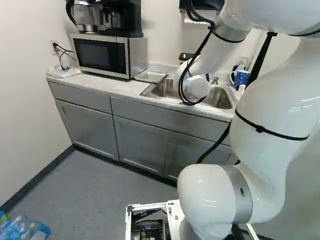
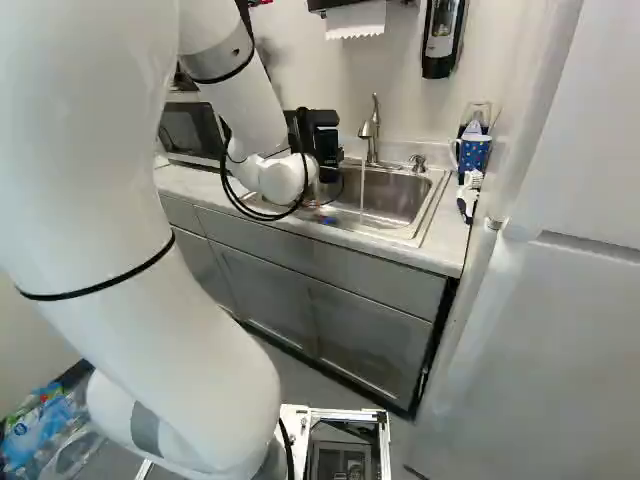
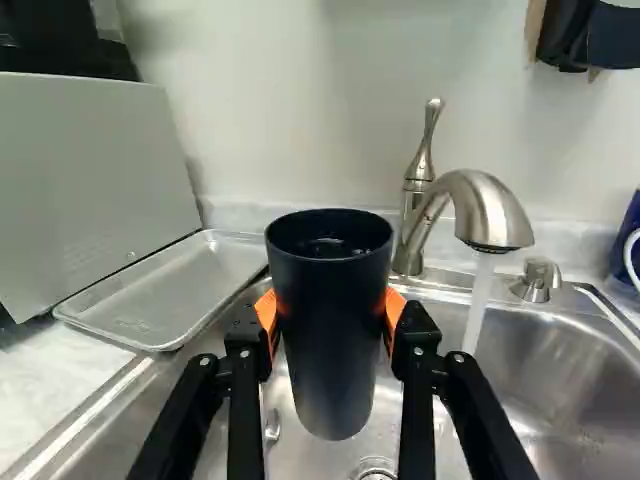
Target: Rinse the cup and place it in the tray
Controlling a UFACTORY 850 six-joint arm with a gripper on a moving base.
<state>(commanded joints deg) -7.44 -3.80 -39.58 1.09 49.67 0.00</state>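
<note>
In the right base view my gripper (image 2: pixel 322 150) reaches over the left part of the sink (image 2: pixel 395 200), its fingertips hidden there. The wrist view shows the gripper (image 3: pixel 331 312) shut on a dark cup (image 3: pixel 328 345), an orange pad against either side. The cup is upright, mouth up, with some liquid visible inside, over the sink basin. Beside it the faucet (image 3: pixel 490 210) pours a stream of water (image 3: pixel 480 300) that falls clear of the cup. A shallow metal tray (image 3: pixel 165 290) lies on the other side, between sink and microwave.
The microwave (image 1: pixel 102 55) with a coffee maker (image 1: pixel 115 19) on top stands beyond the tray. A soap pump (image 3: pixel 538 278) is near the faucet. Blue patterned mug (image 2: pixel 472 153) stands at the counter's far right. White fridge-like panel (image 2: pixel 560 300) rises on the right; plastic bottles (image 1: pixel 24 229) lie on the floor.
</note>
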